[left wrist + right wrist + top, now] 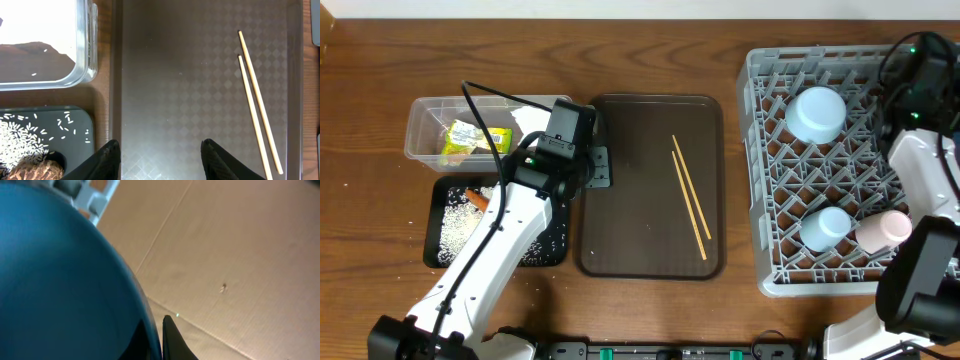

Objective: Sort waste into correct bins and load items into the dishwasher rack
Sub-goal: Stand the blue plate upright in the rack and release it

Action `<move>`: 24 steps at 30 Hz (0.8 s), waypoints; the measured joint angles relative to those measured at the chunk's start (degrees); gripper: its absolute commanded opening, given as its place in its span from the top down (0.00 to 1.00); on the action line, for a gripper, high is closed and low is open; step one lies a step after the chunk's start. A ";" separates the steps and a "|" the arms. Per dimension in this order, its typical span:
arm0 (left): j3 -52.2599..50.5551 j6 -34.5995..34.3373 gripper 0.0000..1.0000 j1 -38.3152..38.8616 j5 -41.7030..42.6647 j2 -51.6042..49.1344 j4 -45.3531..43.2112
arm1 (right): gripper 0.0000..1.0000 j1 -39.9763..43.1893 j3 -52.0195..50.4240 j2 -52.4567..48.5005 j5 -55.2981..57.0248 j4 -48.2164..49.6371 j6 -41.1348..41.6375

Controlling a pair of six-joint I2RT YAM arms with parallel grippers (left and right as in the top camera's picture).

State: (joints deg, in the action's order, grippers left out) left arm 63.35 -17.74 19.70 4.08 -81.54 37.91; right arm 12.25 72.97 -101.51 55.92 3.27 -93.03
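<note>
Besides the blue plate, chopsticks are the one piece of tableware not yet in the rack (770,250). From overhead they lie side by side on the right half of the brown serving tray (630,240), slanting from upper left to lower right. The bowl (817,112), blue cup (825,228) and pink cup (883,230) sit among the rack's pegs. The left gripper (597,167) hangs over the tray's left edge, well apart from the sticks. Beside it the clear tub (425,125) holds the wrapper (475,140) and napkin (532,118), and the black tray (432,240) holds rice (455,230) and the carrot (477,198). In the left wrist view the two fingers (107,160) stand wide apart with only bare tray between them, so this gripper holds nothing. The sticks run down the right side of that view, almost touching. The likely step is to fetch them. That calls for a move to the right and a turn of the wrist so the jaws close across both sticks near their middle. The fingertips should come right down to the tray, since the sticks are thin, lie flat and could roll or split apart. In the right wrist view the blue plate (60,280) fills the left side beside two dark fingertips (172,340), with a corner of the rack at the top. The right gripper is clamped on the plate's rim.
</note>
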 measured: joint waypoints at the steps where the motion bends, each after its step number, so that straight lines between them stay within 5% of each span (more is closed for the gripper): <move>1: 0.00 0.00 0.47 0.00 0.00 0.00 0.02 | 0.86 -0.61 -0.02 0.00 0.02 0.07 0.42; 4: 0.00 0.00 0.47 0.00 0.00 0.00 0.02 | 0.70 -1.81 -0.04 -0.02 -0.13 0.04 2.45; 13: 0.00 0.00 0.47 0.00 0.00 0.00 0.02 | 0.63 -5.55 -0.07 -0.02 0.11 0.02 6.01; 24: 0.00 0.00 0.47 0.00 0.00 0.00 0.02 | 0.30 -12.22 -0.09 -0.02 -0.04 0.04 11.47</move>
State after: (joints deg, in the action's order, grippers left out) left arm 63.35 -17.74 19.70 4.08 -81.54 37.93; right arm 0.03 72.88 -101.54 55.88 3.31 -81.56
